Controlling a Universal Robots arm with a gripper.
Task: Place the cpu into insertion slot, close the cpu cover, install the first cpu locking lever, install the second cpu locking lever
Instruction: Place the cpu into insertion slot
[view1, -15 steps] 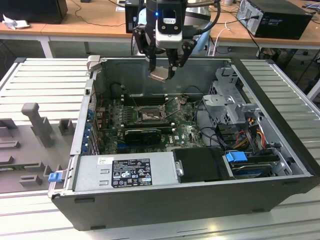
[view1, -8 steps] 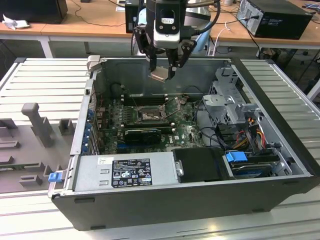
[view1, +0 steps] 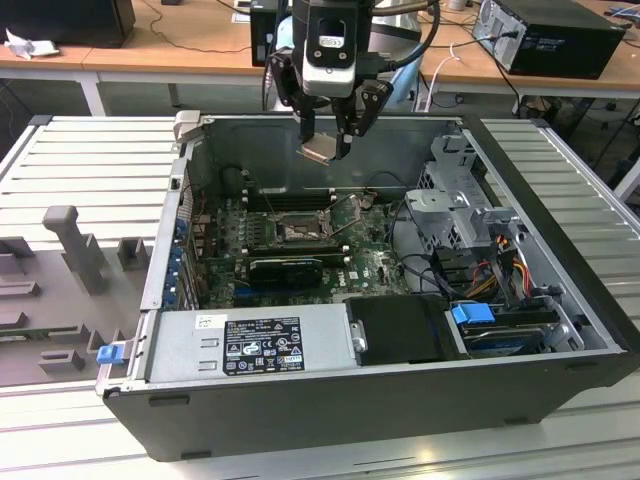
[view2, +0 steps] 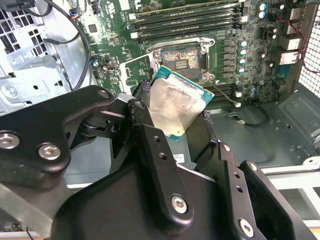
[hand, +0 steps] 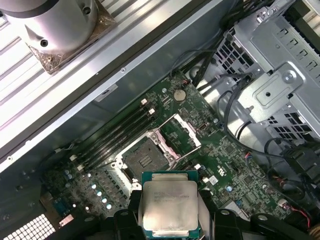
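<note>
A: Biggest first. What's being seen?
B: A dark grey, open metal computer case (view1: 400, 400) is being shown lying on its side on a ribbed grey metal table (view1: 90, 150) in the exterior view. A green circuit mainboard (view1: 372, 262) is being carried on the case floor.
A: And the arm?
B: A black two-finger gripper (view1: 328, 140) is being held above the case, near its far wall, well apart from the board. The jaws are being pressed onto the chip's opp. edges, as seen in both wrist views.
A: Cover?
B: The cpu cover (hand: 179, 132), a thin silvery square frame plate w/ a window, is being seen flipped open and tilted up just beside the socket.
A: Socket?
B: The insertion slot (hand: 142, 159), a square black socket w/ a silvery rim, is being shown uncovered, w/ nothing seated in it, near the long black memory slots (hand: 117, 135).
A: Chip?
B: The cpu (hand: 169, 205), a small flat pale tan-silver square w/ green edging, is being gripped in mid-air, apart from the socket and not yet seated.
</note>
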